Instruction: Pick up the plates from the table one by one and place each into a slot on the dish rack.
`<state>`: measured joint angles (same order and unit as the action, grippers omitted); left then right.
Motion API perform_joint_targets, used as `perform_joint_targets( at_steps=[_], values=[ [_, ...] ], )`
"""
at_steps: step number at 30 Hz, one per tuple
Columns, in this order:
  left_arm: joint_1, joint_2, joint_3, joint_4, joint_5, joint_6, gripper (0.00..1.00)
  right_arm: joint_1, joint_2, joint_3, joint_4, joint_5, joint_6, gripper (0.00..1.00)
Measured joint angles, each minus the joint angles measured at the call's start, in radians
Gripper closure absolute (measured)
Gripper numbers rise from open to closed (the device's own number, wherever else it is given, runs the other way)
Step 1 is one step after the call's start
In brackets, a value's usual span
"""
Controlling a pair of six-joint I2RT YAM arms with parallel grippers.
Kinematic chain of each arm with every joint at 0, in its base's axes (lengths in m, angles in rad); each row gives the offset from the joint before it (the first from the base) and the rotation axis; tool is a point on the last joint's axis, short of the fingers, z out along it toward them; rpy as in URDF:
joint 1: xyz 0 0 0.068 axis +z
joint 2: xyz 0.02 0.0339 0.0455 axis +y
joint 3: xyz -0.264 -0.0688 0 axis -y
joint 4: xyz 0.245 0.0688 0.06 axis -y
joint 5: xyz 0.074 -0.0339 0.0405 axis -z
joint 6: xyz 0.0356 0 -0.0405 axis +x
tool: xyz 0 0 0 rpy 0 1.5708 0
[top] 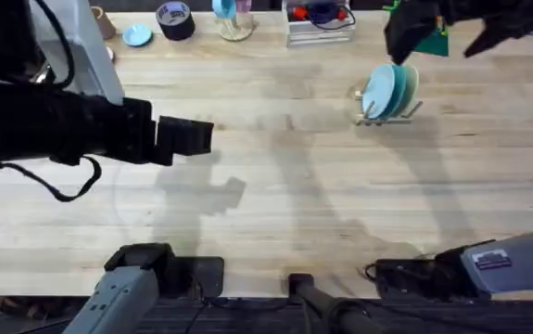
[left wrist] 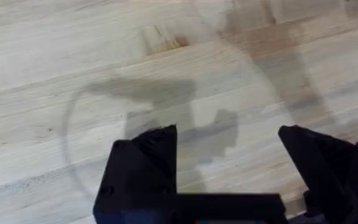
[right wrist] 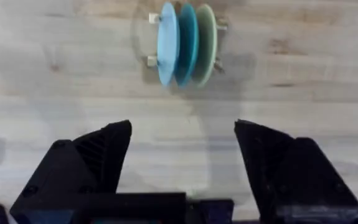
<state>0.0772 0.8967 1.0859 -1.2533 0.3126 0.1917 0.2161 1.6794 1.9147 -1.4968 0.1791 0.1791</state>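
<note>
The dish rack (top: pixel 412 110) stands at the back right of the table (top: pixel 322 204) with three plates on edge in its slots. In the right wrist view they are a light sky blue plate (right wrist: pixel 166 43), a darker teal plate (right wrist: pixel 187 42) and a pale green plate (right wrist: pixel 207 41), side by side between the rack's dowels (right wrist: pixel 152 60). My right gripper (right wrist: pixel 183 155) hangs open above the wood a short way from the rack; overhead, the right gripper (top: pixel 401 39) sits just behind the rack. My left gripper (left wrist: pixel 228 155) is open over bare planks, and overhead the left gripper (top: pixel 199 137) is left of centre.
Along the back edge are a black tape roll (top: pixel 175 19), a small blue disc (top: pixel 137 35) and a white wire-frame box (top: pixel 320 22). A green object (top: pixel 436 43) lies under the right arm. Both arm bases sit at the front edge.
</note>
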Motion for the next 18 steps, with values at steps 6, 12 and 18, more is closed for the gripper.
perform_joint_targets(
  at_steps=[6, 12, 18],
  values=[
    [0.0, 0.0, 0.0, 0.0, 0.0, 0.0, 0.008, 0.0, -0.07, 0.001, -0.115, 0.0, 0.0, 0.007],
    [0.0, 0.0, 0.0, 0.0, 0.0, 0.0, 0.009, 0.0, -0.153, 0.002, -0.12, 0.0, 0.0, 0.008],
    [0.0, 0.0, 0.0, 0.0, 0.0, 0.0, 0.009, 0.0, -0.273, -0.061, -0.12, 0.0, 0.006, 0.007]
  ],
)
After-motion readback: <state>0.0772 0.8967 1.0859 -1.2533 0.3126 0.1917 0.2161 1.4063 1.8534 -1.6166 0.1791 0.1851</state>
